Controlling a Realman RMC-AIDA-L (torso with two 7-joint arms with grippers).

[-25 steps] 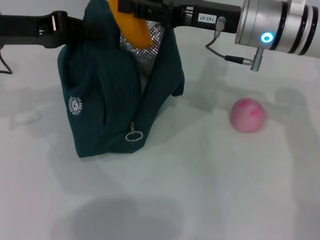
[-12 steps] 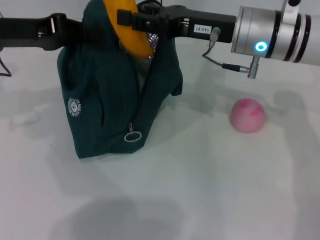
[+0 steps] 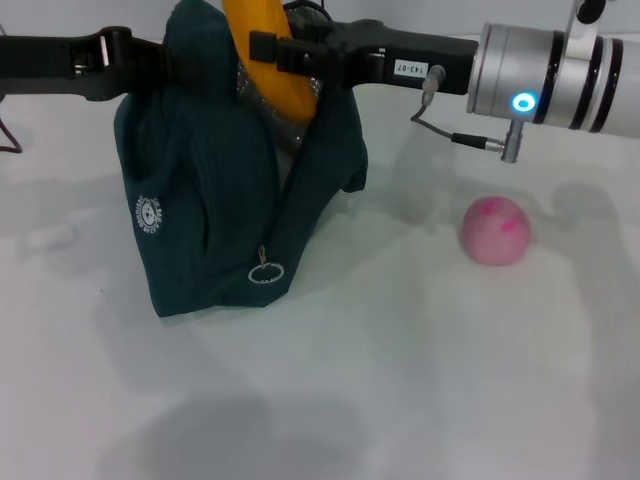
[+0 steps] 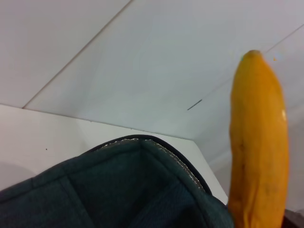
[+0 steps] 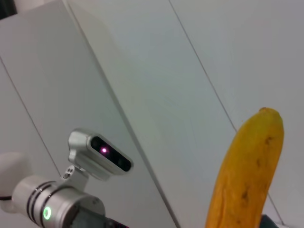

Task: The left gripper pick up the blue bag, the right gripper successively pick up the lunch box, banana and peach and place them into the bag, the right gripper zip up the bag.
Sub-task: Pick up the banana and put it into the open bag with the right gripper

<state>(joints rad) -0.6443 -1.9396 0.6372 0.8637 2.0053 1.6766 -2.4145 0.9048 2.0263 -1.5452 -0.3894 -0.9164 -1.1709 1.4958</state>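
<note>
The blue bag (image 3: 210,200) stands on the white table at the left, its top open and a strip of foil lining showing. My left gripper (image 3: 160,62) reaches in from the left and holds the bag's top edge, its fingers buried in the fabric. My right gripper (image 3: 270,47) comes from the right, shut on the banana (image 3: 275,75). The banana stands nearly upright with its lower end inside the bag's mouth. Both wrist views show it too: the banana (image 4: 259,152) rises beside the bag's rim (image 4: 118,190), and the banana (image 5: 247,175) stands against a pale wall. The peach (image 3: 494,230) lies to the right. The lunch box is out of view.
The bag's zip runs down its front corner to a ring pull (image 3: 267,272). White table (image 3: 400,380) stretches in front of the bag and around the peach. A thin dark cable (image 3: 8,130) lies at the far left edge.
My right gripper has come down and slightly to the right with the banana. The banana has turned more upright and sunk lower into the bag's mouth. Bag, left arm and peach have stayed put.
</note>
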